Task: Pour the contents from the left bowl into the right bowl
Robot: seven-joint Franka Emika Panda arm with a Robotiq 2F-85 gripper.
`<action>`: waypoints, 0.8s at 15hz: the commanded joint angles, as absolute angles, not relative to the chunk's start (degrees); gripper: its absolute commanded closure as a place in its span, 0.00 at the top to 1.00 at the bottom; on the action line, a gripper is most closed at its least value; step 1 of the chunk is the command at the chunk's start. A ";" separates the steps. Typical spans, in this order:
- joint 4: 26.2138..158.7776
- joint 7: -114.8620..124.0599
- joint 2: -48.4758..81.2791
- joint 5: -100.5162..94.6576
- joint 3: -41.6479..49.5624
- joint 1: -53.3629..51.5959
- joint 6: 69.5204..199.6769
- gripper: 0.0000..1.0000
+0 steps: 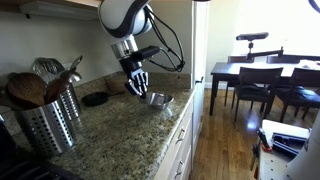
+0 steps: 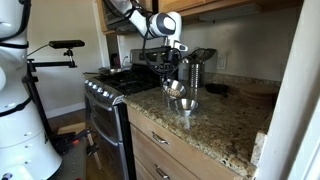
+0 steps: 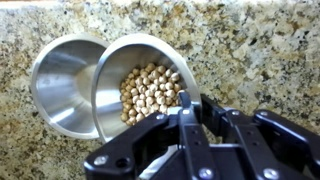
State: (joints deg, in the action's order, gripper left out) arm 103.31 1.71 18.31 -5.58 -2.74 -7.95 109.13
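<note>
Exterior view, counter side: my gripper [image 1: 138, 82] hangs low over the granite counter [image 1: 120, 140], fingers pointing down. The right bowl [image 1: 158, 98] sits on the stone just beside it. The left bowl is too small here to separate from my fingers. A black dish [image 1: 95, 99] lies further back, and a perforated steel utensil holder [image 1: 50, 122] stands near the camera.

Exterior view, stove side: the gripper [image 2: 175, 76] is above the left bowl [image 2: 174, 89], which is tilted and off the counter. The right bowl [image 2: 185, 105] rests just below and beside it. The stove [image 2: 110, 95] stands at the counter's end.

Wrist view: the gripper [image 3: 192, 108] is closed down on the rim of the left bowl [image 3: 115, 70], one finger inside and one outside. The bowl tips, with chickpeas [image 3: 150, 92] gathered on its low side. Its rim overlaps the right bowl [image 3: 60, 85], whose visible inside is empty.
</note>
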 commanded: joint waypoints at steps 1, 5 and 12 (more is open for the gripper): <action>105.23 -1.84 15.60 -3.65 -3.81 -6.46 110.28 0.09; 106.37 -3.85 13.83 -2.18 -3.57 -5.65 111.04 0.09; 107.85 -6.85 10.68 0.59 -3.38 -3.67 112.12 0.09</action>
